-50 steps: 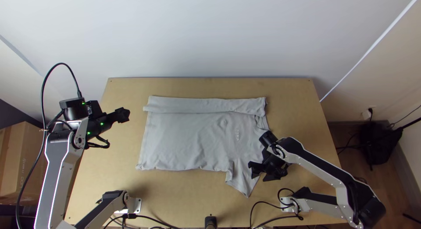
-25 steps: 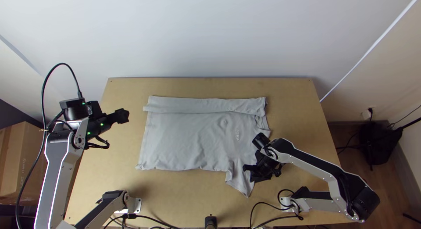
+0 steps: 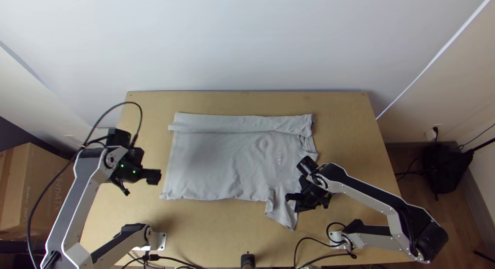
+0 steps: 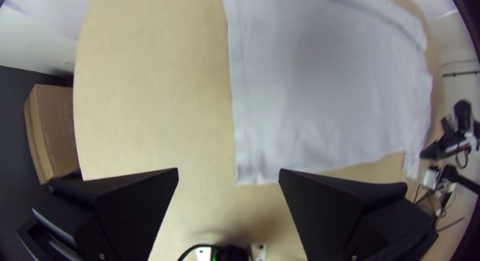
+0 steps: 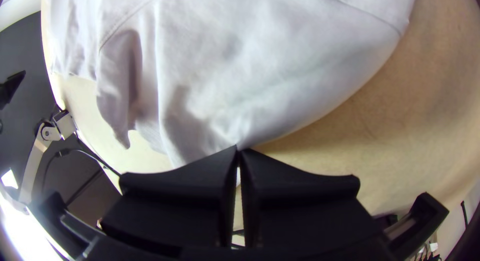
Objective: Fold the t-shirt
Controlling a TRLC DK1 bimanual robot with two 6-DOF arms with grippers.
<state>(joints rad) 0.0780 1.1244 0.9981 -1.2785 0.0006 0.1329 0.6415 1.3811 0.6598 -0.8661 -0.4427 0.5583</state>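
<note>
Right hand (image 3: 293,201), top view: at the near sleeve (image 3: 278,211) of the t-shirt (image 3: 221,163), spread on the bench (image 3: 206,225), far edge (image 3: 237,123) folded over. Left wrist view: left hand (image 4: 228,175) wide, empty. Right wrist view: fingers (image 5: 200,168) closed on sleeve fabric; shallow grip may slip if lifted.

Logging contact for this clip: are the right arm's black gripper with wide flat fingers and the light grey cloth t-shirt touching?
Touching. The right wrist view shows the right gripper closed on the t-shirt, with creases running to the fingertips.
</note>
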